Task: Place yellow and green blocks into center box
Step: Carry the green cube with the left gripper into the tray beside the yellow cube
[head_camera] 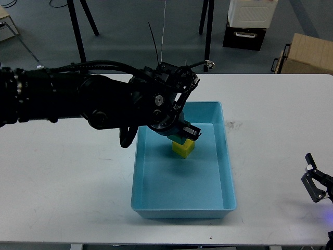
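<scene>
My left arm reaches in from the left over the blue box (228,172) in the middle of the table. Its gripper (183,136) is shut on the green block (180,139) and holds it just above the yellow block (183,150), which lies inside the box toward its far half. I cannot tell whether the two blocks touch. My right gripper (315,185) sits low at the right edge of the view, open and empty, far from the box.
The white table (73,182) carries only the box. Beyond its far edge stand black stand legs (208,36), a wooden cabinet (307,54) and a white and black case (250,21) on the floor.
</scene>
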